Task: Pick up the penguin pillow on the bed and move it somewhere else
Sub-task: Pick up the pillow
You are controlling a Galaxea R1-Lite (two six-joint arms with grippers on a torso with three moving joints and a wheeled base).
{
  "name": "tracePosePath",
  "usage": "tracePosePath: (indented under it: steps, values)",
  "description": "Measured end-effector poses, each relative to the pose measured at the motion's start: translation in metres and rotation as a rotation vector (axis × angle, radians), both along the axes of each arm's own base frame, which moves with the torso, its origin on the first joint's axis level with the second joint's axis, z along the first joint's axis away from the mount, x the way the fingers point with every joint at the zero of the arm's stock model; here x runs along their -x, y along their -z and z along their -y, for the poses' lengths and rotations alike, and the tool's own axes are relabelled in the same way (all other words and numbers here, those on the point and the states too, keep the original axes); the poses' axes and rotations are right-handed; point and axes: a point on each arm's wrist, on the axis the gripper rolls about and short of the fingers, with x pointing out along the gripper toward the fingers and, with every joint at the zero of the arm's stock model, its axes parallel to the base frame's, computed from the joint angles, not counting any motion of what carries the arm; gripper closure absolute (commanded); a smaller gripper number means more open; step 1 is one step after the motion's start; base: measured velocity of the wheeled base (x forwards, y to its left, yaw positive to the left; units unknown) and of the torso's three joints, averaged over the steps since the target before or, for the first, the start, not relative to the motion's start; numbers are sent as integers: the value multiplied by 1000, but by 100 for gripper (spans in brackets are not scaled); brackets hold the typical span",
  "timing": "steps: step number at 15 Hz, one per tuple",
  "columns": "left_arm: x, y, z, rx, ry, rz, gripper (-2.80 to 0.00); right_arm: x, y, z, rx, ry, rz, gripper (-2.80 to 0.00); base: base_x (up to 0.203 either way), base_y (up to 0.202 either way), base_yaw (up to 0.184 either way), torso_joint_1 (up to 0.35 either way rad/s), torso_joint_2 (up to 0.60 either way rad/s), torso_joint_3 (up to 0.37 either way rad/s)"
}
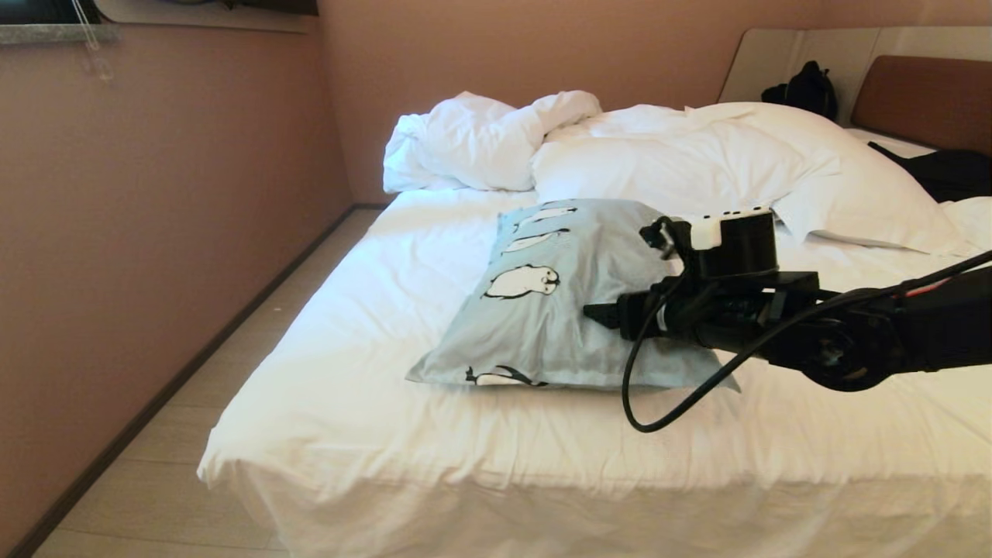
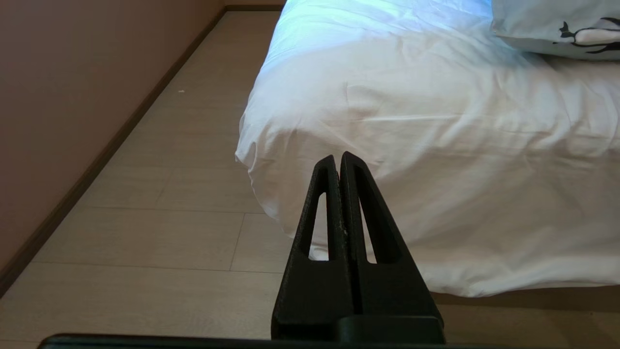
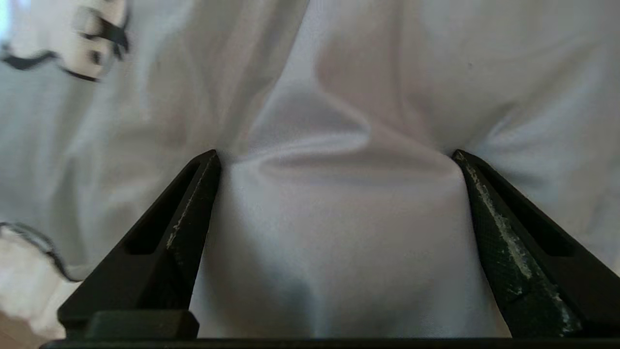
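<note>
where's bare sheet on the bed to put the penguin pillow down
Free: the sheet left of the penguin pillow, out to the bed's left edge, and the strip between it and the foot edge. Crowded: the head end, with duvet, white pillow and black bag.

Right pincer spread wide, arm extended; left pincer closed, parked low.

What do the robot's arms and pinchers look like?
The right arm is black and chunky, with a looping black cable and a white-topped box. Both the left gripper and the right gripper have black, pointed, wedge-shaped jaws with slots; the right one's are scuffed whitish.
</note>
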Motion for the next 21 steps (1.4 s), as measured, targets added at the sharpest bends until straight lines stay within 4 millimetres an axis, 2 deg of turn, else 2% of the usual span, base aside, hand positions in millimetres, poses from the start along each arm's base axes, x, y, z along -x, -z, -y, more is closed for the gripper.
tracePosePath:
  steps: [5, 9, 10, 13, 15, 21]
  values:
    - [0, 0, 0, 0, 0, 0, 0, -31, 49, -11, 32, 14, -78, -280, 0, 0, 0, 0, 0, 0]
    - [0, 0, 0, 0, 0, 0, 0, -46, 72, -15, 34, 25, -82, -280, 0, 0, 0, 0, 0, 0]
    - [0, 0, 0, 0, 0, 0, 0, -48, 75, -14, 34, 29, -82, 0, 0, 0, 0, 0, 0, 0]
    - [0, 0, 0, 0, 0, 1, 0, -51, 78, -11, 32, 39, -89, 0, 0, 0, 0, 0, 0, 0]
    - [0, 0, 0, 0, 0, 0, 0, -50, 72, -10, 29, 47, -80, 0, 0, 0, 0, 0, 0, 0]
    - [0, 0, 0, 1, 0, 0, 0, -29, 22, -1, -53, 70, 2, 0, 0, 0, 0, 0, 0, 0]
